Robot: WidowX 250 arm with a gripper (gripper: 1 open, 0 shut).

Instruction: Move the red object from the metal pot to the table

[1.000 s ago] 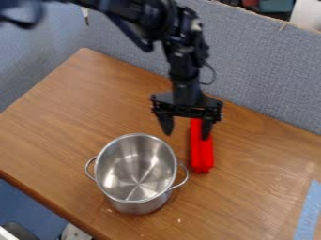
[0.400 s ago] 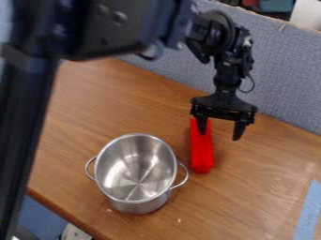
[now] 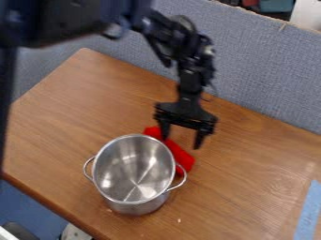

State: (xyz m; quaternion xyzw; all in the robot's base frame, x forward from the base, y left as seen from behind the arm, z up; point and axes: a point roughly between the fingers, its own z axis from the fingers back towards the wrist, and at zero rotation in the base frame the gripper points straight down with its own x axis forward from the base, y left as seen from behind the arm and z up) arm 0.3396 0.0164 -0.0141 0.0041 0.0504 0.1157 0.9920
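The red object (image 3: 183, 153) lies on the table (image 3: 75, 94), slanted against the far right side of the metal pot (image 3: 133, 173). Only parts of it show, behind the pot's rim and under the gripper. The pot is shiny and round, stands near the front edge, and has nothing visible inside. My gripper (image 3: 181, 133) points straight down just behind the pot, open, its dark fingers (image 3: 162, 131) spread, the left one over the red object's upper part, the other to the right of it. I cannot tell whether they touch it.
A blue-grey partition (image 3: 251, 66) runs along the table's far edge. The black arm (image 3: 170, 42) reaches in from the upper left, with a dark blurred mass (image 3: 10, 56) filling the left border. The table's far left corner (image 3: 295, 202) is in view.
The gripper swung from right of the pot back to the left and lower, still open. The red object now shows nearer the pot's rim and more slanted than before.
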